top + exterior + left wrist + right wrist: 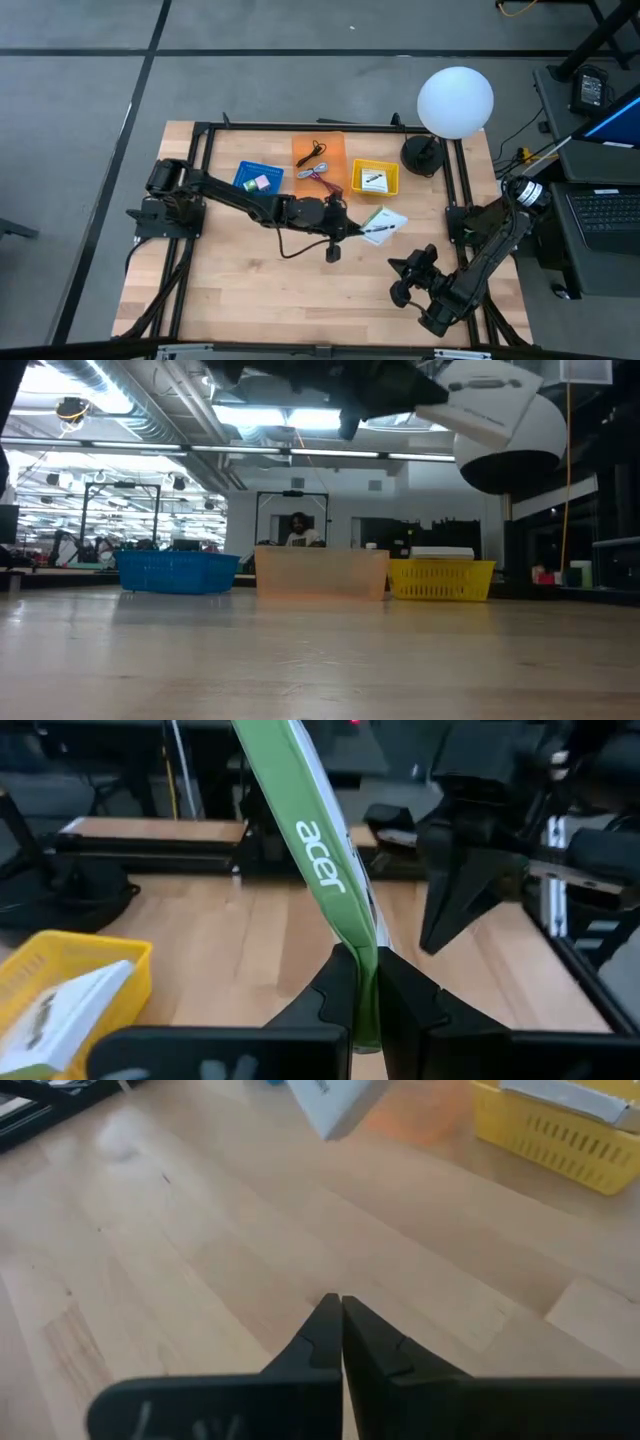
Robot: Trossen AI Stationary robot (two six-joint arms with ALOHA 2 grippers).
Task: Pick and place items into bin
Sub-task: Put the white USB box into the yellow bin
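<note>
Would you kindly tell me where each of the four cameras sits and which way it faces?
High view: overhead, looking straight down; both arms show, left gripper shut on the white-and-green card.
Low view: table height, looking level at the blue bin, orange bin and yellow plastic bin; an arm overhead.
Left wrist view: behind its fingers, clamping the card.
Right wrist view: behind the shut right gripper, facing bare wood.
Shared: the card and yellow bin appear in all four.

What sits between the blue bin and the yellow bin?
The orange bin holding cables, seen in the high view between the blue bin and yellow bin.
</note>
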